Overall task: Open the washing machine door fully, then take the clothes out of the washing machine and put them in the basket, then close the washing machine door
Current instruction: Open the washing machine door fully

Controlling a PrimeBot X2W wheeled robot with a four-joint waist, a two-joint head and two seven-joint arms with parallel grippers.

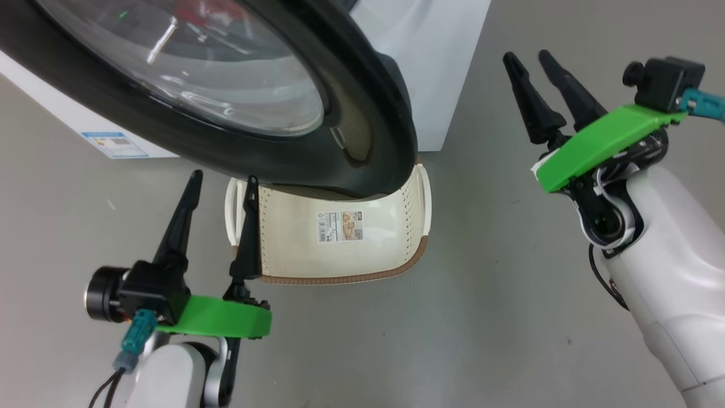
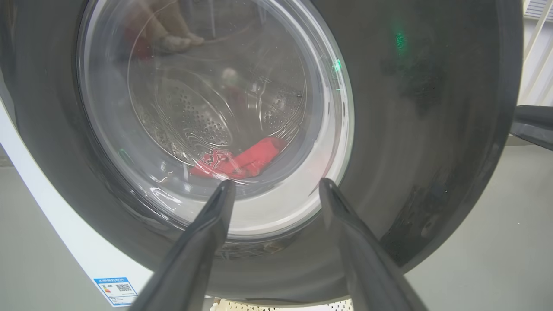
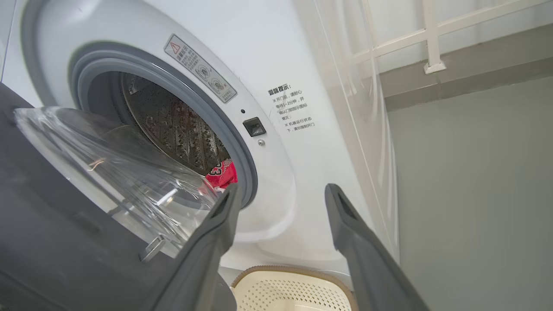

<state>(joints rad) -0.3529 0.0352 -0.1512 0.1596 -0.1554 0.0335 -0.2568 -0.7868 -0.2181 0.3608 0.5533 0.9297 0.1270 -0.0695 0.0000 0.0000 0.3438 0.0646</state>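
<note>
While the door point(image 1: 362, 113) stood partly swung out from the washer point(image 1: 436, 51), the left gripper point(image 1: 224, 180) sat at the lower left of the head view. Its two dark fingers were spread wide with nothing between them, tips pointing up toward the door's black ring. In its own wrist view those fingers point(image 2: 203, 242) framed the door's glass point(image 2: 129, 108), through which the red clothes point(image 2: 242, 159) lay low in the steel drum point(image 2: 194, 116). Left of the door in the head view, a small blue label point(image 1: 118, 144) showed low on the washer's white front. The door's ring hung over the back of the basket point(image 1: 351, 277), which stood on the grey floor point(image 1: 498, 294) just before the washer, a sticker point(image 1: 340, 226) on its bottom. The left gripper's inner finger crossed the basket's left handle point(image 1: 229, 209) there, though whether they touched could not be told. Further right, the right wrist view looked past the door's edge to the grey gasket point(image 3: 239, 151) and the drum, where a scrap of red cloth with white figures lay at the lower rim. At the far right of the head view the right gripper point(image 1: 528, 56) was raised beside the washer, well apart from the door, its fingers parted and holding nothing.
</note>
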